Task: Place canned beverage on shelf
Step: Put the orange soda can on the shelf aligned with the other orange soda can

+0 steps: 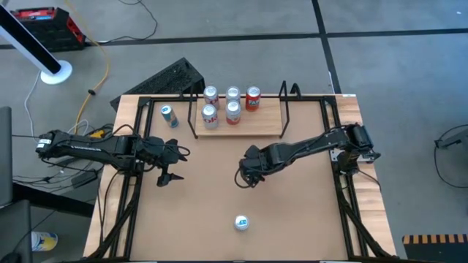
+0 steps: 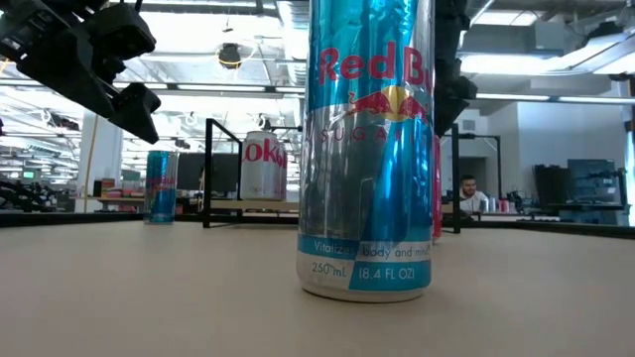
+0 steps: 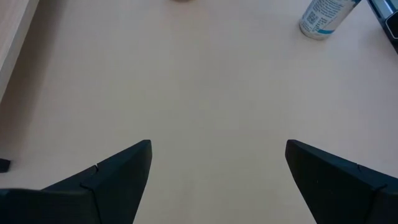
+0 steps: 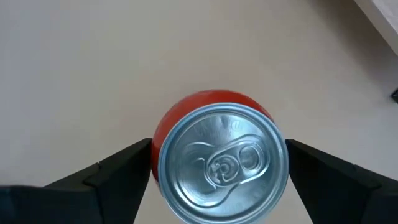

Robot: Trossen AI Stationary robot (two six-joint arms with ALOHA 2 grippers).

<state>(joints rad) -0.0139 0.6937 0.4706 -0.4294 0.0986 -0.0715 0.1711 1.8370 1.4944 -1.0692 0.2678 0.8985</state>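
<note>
A red can (image 4: pixel 217 165) with a silver top stands upright on the table's middle. My right gripper (image 1: pixel 248 177) hangs over it, pointing steeply down. The open fingers (image 4: pixel 118 171) flank the can's top, and I see no touch. In the high view the gripper hides this can. The shelf (image 1: pixel 265 119), a pale plank in a black rod frame, sits at the far middle and bears several upright cans (image 1: pixel 232 111). My left gripper (image 1: pixel 172 165) waits open above the table's left part, with nothing between its fingers (image 3: pixel 112 180).
A blue can (image 1: pixel 169 115) stands on the table left of the shelf. Another blue can (image 1: pixel 241 223) stands near the front edge and fills the low view (image 2: pixel 367 149). Black frame rods (image 1: pixel 135 197) run along both table sides. Bare tabletop lies between the arms.
</note>
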